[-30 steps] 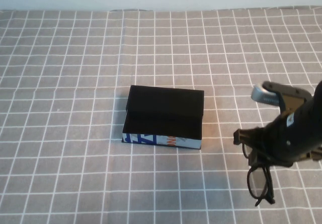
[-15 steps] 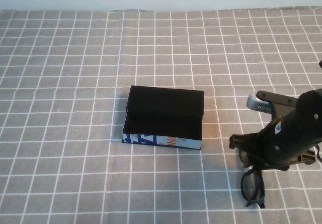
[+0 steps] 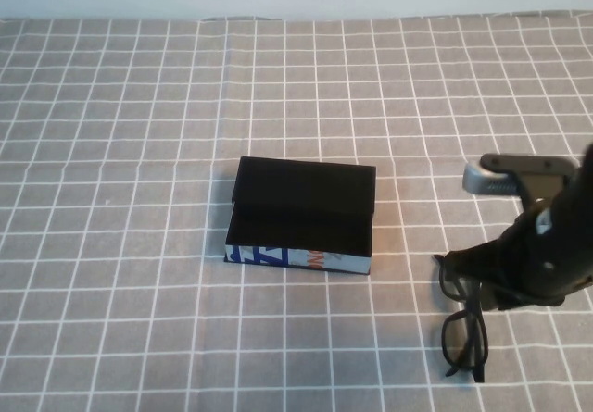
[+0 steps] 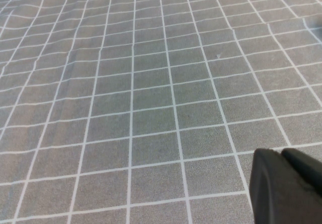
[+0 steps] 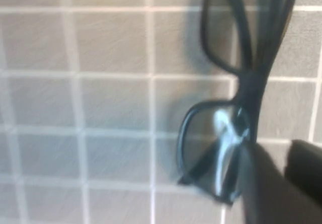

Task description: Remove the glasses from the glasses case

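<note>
1. Here is the worktop (image 3: 111, 153), dressed in a grey cloth with a white grid, seen from the high camera.
2. Near the middle sits the glasses case (image 3: 302, 213), a black rectangular box. Its flap lid is open, the black lining is on show, and the white front side with blue and orange print faces the robot.
3. The case holds nothing that can be seen; its dark interior reads as plain black.
4. Off to the robot's right, well apart from the case, are the glasses (image 3: 461, 324), black frame with clear lenses, lying on the cloth near the front edge of the worktop.
5. The right end effector (image 3: 482, 278) is directly above them, its black body covering the upper part of the frame; one lens pokes out below it toward the robot.
6. In the right wrist view the glasses (image 5: 229, 133) fill the shot, folded arms running along the frame, and the dark fingers (image 5: 261, 189) of the right end effector (image 5: 282, 178) sit against the frame at one lens.
7. Whether those fingers are clamped on the frame or merely beside it, I cannot tell.
8. The left end effector (image 4: 287, 183) shows only as a dark tip in its own wrist view, over bare checked cloth; whether it is apart or together I cannot tell either.
</note>
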Controlling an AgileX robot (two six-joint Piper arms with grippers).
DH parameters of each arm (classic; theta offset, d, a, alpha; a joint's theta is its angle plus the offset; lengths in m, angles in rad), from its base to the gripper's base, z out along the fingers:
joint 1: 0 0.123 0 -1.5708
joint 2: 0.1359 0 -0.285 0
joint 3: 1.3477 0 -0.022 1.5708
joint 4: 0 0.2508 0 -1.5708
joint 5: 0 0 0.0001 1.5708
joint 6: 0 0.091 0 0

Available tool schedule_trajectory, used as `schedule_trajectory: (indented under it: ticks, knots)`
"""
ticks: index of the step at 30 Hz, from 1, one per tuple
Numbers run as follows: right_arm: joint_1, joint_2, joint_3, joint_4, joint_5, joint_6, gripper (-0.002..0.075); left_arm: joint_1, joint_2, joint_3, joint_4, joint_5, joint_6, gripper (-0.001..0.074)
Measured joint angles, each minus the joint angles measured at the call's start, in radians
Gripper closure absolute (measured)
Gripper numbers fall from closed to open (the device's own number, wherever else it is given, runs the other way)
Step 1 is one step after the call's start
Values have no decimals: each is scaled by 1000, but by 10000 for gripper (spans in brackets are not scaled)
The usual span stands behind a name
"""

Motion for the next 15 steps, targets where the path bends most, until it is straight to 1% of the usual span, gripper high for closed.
schedule_trajectory:
  ticks: [1, 4, 8, 11, 15]
  knots:
    - [13, -39, 6, 0, 7, -5, 670, 0, 0, 0, 0, 0, 0, 739]
    - [55, -164, 42, 0, 13, -10, 720, 0, 0, 0, 0, 0, 0, 739]
    - [99, -342, 105, 0, 38, -15, 737, 0, 0, 0, 0, 0, 0, 739]
    - [104, -450, 123, -8, 78, -28, 741, 0, 0, 0, 0, 0, 0, 739]
    - [104, -556, 165, -68, 63, -71, 741, 0, 0, 0, 0, 0, 0, 739]
